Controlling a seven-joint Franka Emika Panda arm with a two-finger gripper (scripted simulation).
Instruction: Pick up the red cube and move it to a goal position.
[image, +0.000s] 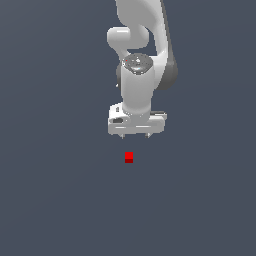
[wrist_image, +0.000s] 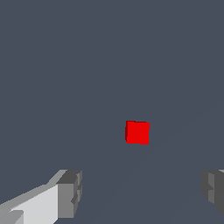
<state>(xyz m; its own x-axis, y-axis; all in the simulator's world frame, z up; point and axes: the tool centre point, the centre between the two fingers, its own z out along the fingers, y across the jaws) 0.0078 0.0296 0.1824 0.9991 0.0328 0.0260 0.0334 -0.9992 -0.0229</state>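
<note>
One red cube (image: 129, 157) near claw (image: 135, 136), not touching; fingers (wrist_image: 70, 194) spread apart.

Bare grey floor (image: 55, 200) on every side of the red cube (image: 129, 157); nothing else standing near. Gripper (image: 135, 137) spread wide, holding nothing, its 2 fingers (wrist_image: 70, 194) well apart, open floor between, cube beyond the tips.

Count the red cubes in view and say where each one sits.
1. The small bright-red cube lies on the plain dark grey floor, just in front of the white gripper, untouched between and ahead of its open grey fingertips. No other shows.
</note>
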